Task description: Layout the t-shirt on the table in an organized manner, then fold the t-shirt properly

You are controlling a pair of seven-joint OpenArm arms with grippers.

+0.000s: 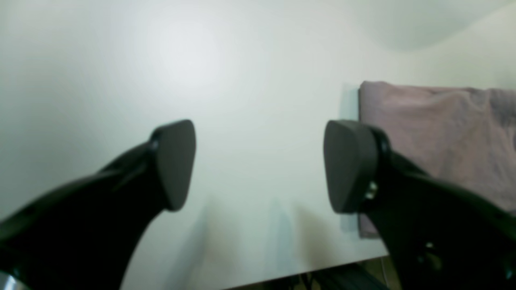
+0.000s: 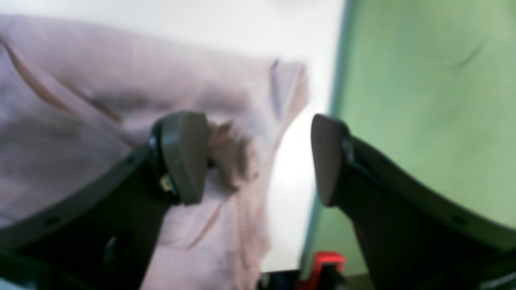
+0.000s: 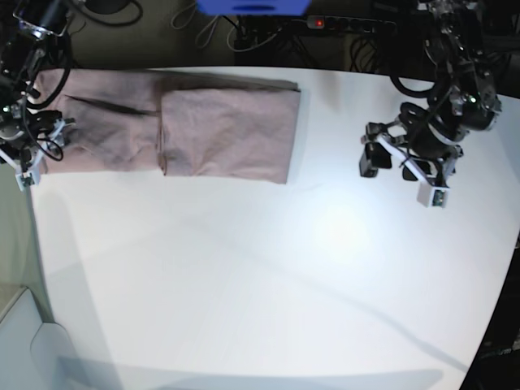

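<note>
The mauve-pink t-shirt (image 3: pixel 219 130) lies folded into a long band at the table's (image 3: pixel 244 284) far left. Its right half is doubled over. My left gripper (image 3: pixel 400 172) is open and empty above bare table (image 1: pixel 242 60) at the right, well apart from the shirt. In the left wrist view (image 1: pixel 258 161) the shirt's edge (image 1: pixel 443 133) lies beside the right finger. My right gripper (image 3: pixel 28 154) is open at the shirt's left end, near the table's edge. In the right wrist view (image 2: pixel 260 157) bunched cloth (image 2: pixel 80 100) lies under and beside the left finger.
A green floor (image 2: pixel 423 80) lies past the table's left edge, with a red part (image 2: pixel 328 262) below it. A power strip (image 3: pixel 349 24), cables and a blue object (image 3: pixel 252 6) sit behind the far edge.
</note>
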